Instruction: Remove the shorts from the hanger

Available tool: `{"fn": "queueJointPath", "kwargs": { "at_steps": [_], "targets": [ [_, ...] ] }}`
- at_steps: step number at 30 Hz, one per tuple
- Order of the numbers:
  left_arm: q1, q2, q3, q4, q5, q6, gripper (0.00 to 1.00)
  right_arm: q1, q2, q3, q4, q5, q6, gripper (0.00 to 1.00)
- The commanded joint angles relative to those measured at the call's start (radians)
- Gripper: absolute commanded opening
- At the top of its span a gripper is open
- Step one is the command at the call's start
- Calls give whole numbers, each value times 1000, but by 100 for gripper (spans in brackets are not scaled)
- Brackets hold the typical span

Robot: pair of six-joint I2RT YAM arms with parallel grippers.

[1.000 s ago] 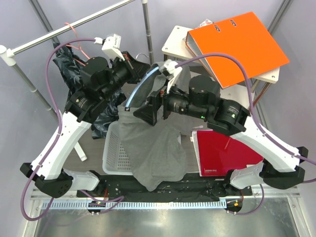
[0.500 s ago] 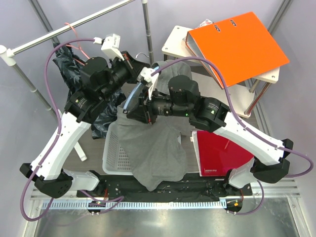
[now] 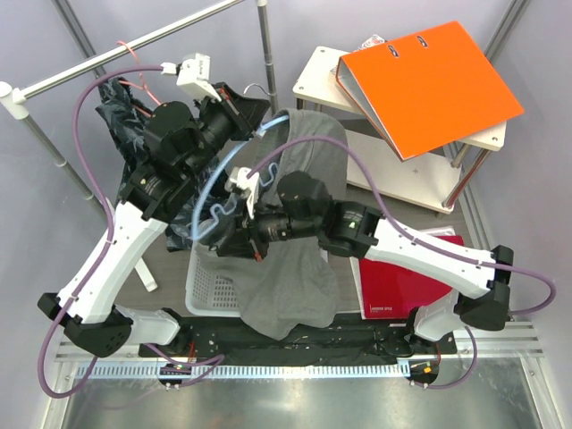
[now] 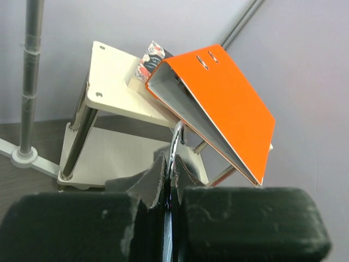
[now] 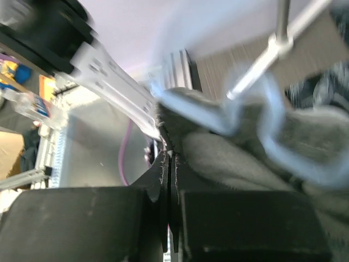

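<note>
Grey shorts (image 3: 308, 170) hang over a light blue hanger (image 3: 217, 179) held tilted above the table. My left gripper (image 3: 253, 125) is shut on the hanger's metal hook (image 4: 175, 143), which rises between its fingertips in the left wrist view (image 4: 170, 183). My right gripper (image 3: 223, 243) is at the hanger's lower left end, shut on a thin edge of the shorts (image 5: 229, 158). The cloth's seam runs into its tips (image 5: 170, 158) just below the blue hanger's notched end (image 5: 272, 128). The rest of the shorts drapes down over the basket.
A white mesh basket (image 3: 201, 281) stands under the shorts. A red folder (image 3: 402, 277) lies at its right. A white shelf (image 3: 315, 85) with an orange binder (image 3: 429, 80) stands at the back right. A metal rail (image 3: 134, 46) and dark patterned cloth (image 3: 121, 116) are at the back left.
My right gripper swung left and down along the hanger to its lower end and went from open to shut there. The hanger tilted further, and the left wrist shifted slightly up and back.
</note>
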Motion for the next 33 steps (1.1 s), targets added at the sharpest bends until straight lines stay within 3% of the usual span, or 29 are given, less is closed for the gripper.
{"fn": "queueJointPath", "kwargs": {
  "at_steps": [1,6,11,16,20,25,29,33],
  "targets": [
    [5,-17,29,226,-82,-20,0,33,-60,-167,25,52,14,1],
    [6,-32,20,211,-99,-40,0,33,-222,-315,107,242,35,1],
    [6,-76,-3,130,-79,-55,0,28,-275,-361,101,376,29,1],
    [6,-174,8,-123,-102,-2,0,28,-343,-375,93,543,32,1],
    [6,-243,49,-330,-164,29,0,30,-387,-360,88,554,27,1],
    [5,-239,195,-599,-118,-18,0,30,-393,-330,30,592,-16,1],
    [6,-291,163,-645,-140,-37,0,27,-396,-341,22,666,-28,1],
    [5,-435,39,-584,-191,-35,0,28,-390,-300,41,651,-20,1]
  ]
}}
